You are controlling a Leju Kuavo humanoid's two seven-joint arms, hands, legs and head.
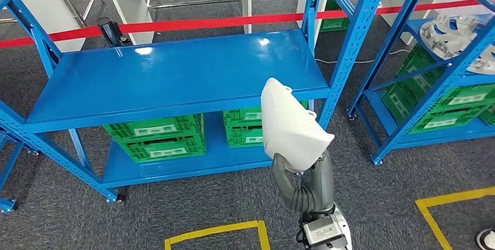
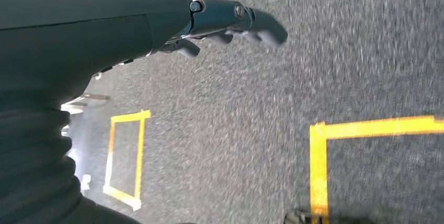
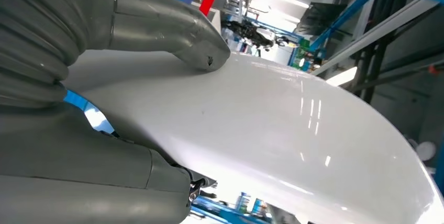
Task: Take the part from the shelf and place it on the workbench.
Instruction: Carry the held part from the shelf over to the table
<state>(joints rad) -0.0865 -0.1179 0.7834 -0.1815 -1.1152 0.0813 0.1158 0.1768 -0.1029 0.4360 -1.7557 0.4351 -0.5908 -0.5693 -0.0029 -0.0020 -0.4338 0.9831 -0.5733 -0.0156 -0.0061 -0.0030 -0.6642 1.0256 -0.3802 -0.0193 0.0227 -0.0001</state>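
Item 1: white part point(image 1: 292, 124), glossy curved shell. We hold it in the right hand point(image 1: 295, 171), raised in front of the blue shelf point(image 1: 175, 77), off its top deck and near the deck's right front corner. Long axis runs up and away from the hand, toward the shelf; the part sits above and beyond the fingers point(image 3: 94, 182).
Item 2: right hand, wrist view: thumb point(image 3: 173, 33) presses on the outer face, fingers clamp from the opposite side, so the part is pinched between them. Head view shows that grip at the shell's lower end.
Item 3: left hand point(image 2: 230, 22), hanging over grey carpet w/ yellow floor tape point(image 2: 319, 166); fingers loosely curled, holding nothing.
Item 4: green crates point(image 1: 157, 136) on the lower shelf deck; red barrier tape point(image 1: 204, 24) behind.
Worktop: can't tell which surface. We judge the carry falls to the right arm.
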